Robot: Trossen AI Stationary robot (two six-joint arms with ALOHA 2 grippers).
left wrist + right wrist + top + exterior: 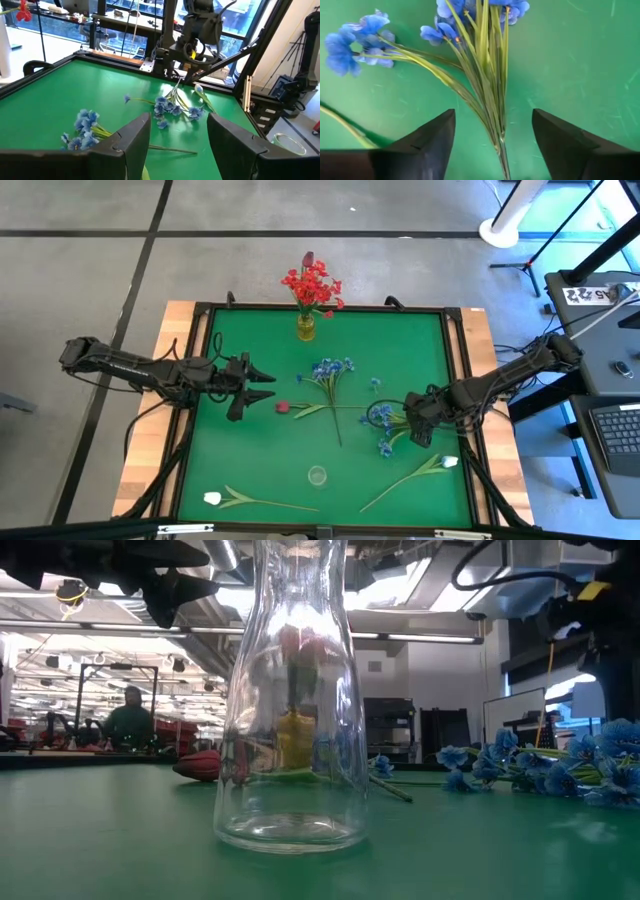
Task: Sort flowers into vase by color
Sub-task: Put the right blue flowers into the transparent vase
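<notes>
Green table (420,330): right end effector (492,137), fingers apart, straddles a blue spray's (480,65) stems without gripping; left end effector (262,386), also apart, hovers beside the dark red rosebud (282,407).

Workshop floor around a green-topped table

Grey floor (90,220) crossed by dark lines fills the upper left of the high view; a desk with a keyboard (617,430) sits at right; ceiling strip lights (60,640) and a seated person (128,718) appear far left in the low view
</notes>
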